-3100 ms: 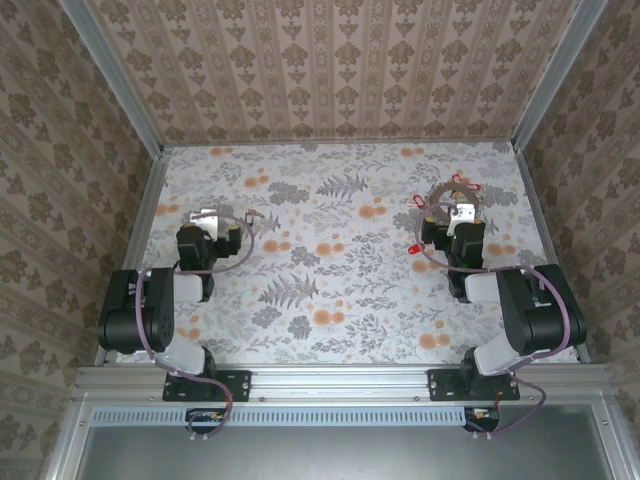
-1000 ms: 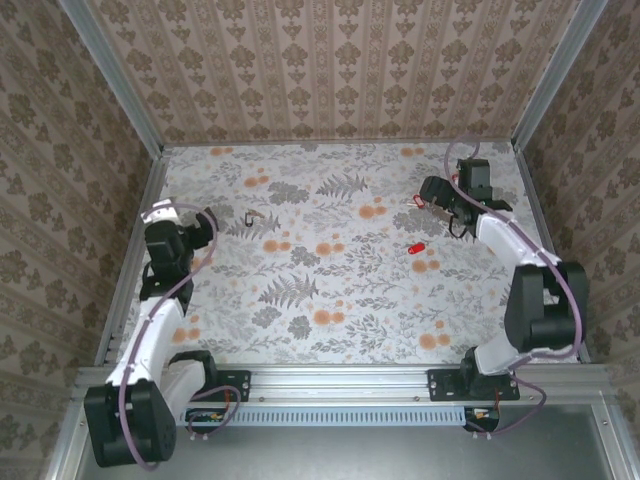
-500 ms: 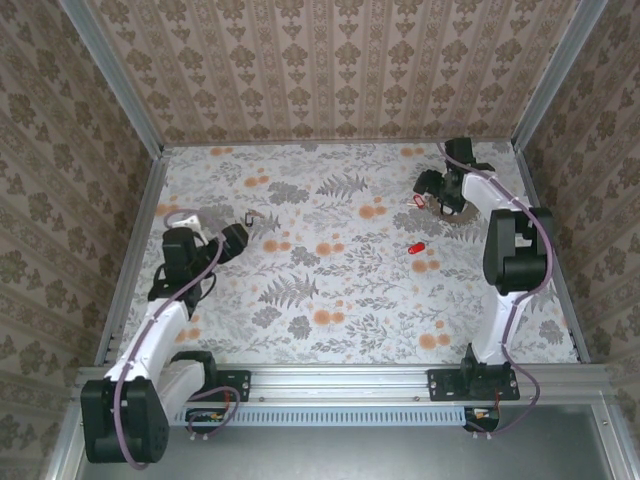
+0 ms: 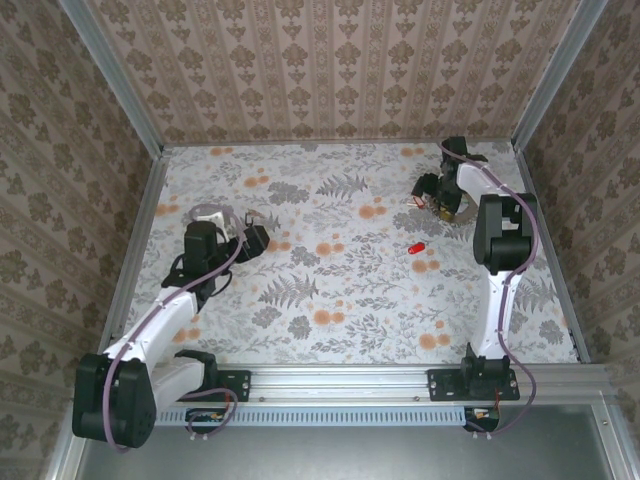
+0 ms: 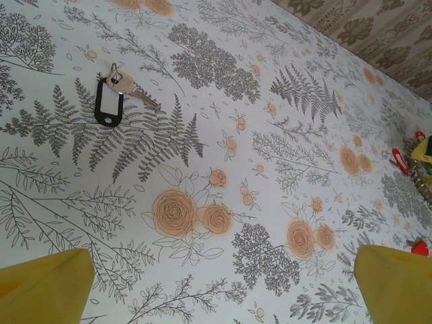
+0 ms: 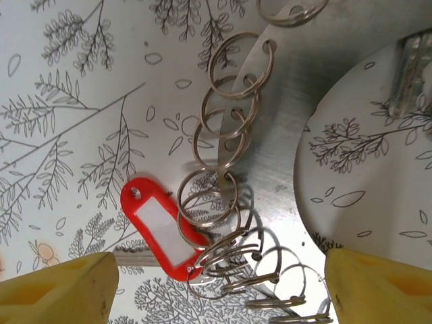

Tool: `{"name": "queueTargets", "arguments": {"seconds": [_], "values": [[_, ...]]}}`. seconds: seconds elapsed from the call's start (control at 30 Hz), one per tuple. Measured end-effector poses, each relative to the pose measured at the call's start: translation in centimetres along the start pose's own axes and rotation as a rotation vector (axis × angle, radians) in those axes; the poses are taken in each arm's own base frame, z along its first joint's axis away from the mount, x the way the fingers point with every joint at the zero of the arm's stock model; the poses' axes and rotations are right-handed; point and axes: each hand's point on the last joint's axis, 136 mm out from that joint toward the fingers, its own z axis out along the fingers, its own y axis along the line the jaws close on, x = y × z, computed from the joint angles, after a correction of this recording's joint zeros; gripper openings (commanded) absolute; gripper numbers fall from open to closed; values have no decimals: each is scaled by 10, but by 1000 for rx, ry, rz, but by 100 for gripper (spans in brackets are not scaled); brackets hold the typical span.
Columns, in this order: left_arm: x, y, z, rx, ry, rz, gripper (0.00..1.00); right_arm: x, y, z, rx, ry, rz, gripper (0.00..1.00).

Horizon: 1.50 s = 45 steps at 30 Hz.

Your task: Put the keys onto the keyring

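- My left claw stands wide apart and holds nothing. It hangs well above the table. A key with a black tag lies flat ahead of it, toward the left.
- My right claw is also apart and empty. It is just above the keyring, which lies flat at the far right of the table.
- The keyring carries many small rings and a red tag, all crowded on one part of its band.
- I judge that the step in hand is the reach: the left claw for the key, the right claw for the keyring.
- With the left, I should turn toward the key and come down with one finger on each side of the tag. I should close on the tag, because the thin key may slip.
- With the right, I should take the bare band, away from the small rings, so that they do not jam between my fingers.
- A red key lies loose on the table, apart from the keyring. It can wait.
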Motion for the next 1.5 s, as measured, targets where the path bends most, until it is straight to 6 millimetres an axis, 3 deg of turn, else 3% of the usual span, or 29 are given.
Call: {"name": "queueTargets", "arguments": {"seconds": [0.27, 0.53, 0.87, 1.1, 1.37, 1.5], "values": [[1, 5, 0, -27, 0, -1, 100, 26, 24, 1, -26, 76, -120, 80], [-9, -2, -2, -18, -19, 4, 100, 70, 94, 9, -59, 155, -394, 80], [-13, -3, -17, -34, -47, 10, 100, 139, 159, 9, -141, 246, -604, 80], [-22, -2, -32, -60, -102, 15, 100, 211, 190, -5, -268, 331, -697, 79], [-18, 3, -33, -81, -101, 13, 100, 303, 206, -28, -391, 443, -798, 75], [-7, 4, -20, -71, -28, 6, 88, 343, 209, -41, -442, 485, -817, 74]]}}
